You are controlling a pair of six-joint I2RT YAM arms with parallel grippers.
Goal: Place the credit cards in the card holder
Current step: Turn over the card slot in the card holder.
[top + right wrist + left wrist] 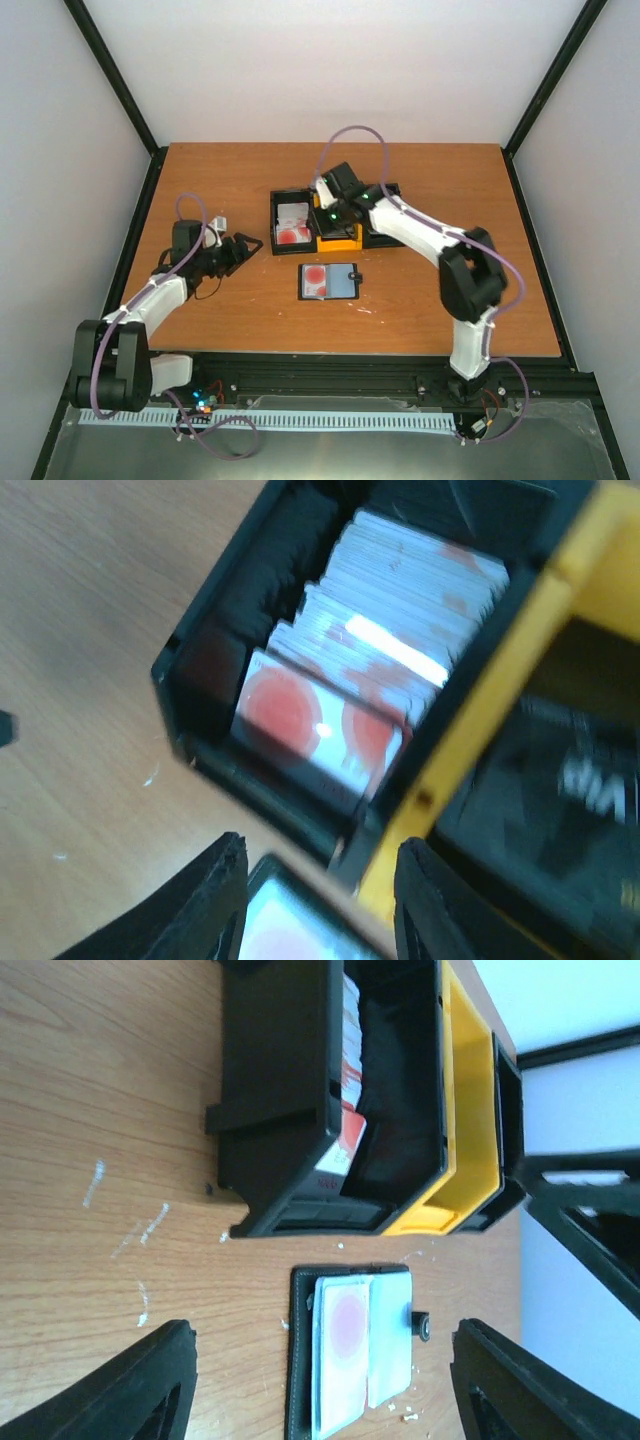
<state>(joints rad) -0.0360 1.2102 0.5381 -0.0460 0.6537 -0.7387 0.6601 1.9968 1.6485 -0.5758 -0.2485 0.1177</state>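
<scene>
The card holder (343, 282) lies open on the table in front of the bins, pale lining up. A white credit card with a red blotch (316, 280) lies on its left half. More credit cards (293, 224) are stacked in the left black bin (275, 215); the right wrist view shows this stack (400, 630) closely. My left gripper (240, 250) is open left of the holder, low over the table, and the holder (298, 1360) with its card (345, 1345) shows between its fingers (150, 1380). My right gripper (322, 212) hangs open and empty above the front edge of the bins (320, 845).
A yellow bin (342, 240) sits between the left black bin and another black bin (388, 226) on the right. Small white specks (140, 1230) dot the wooden table (430, 290). Walls enclose the table on three sides.
</scene>
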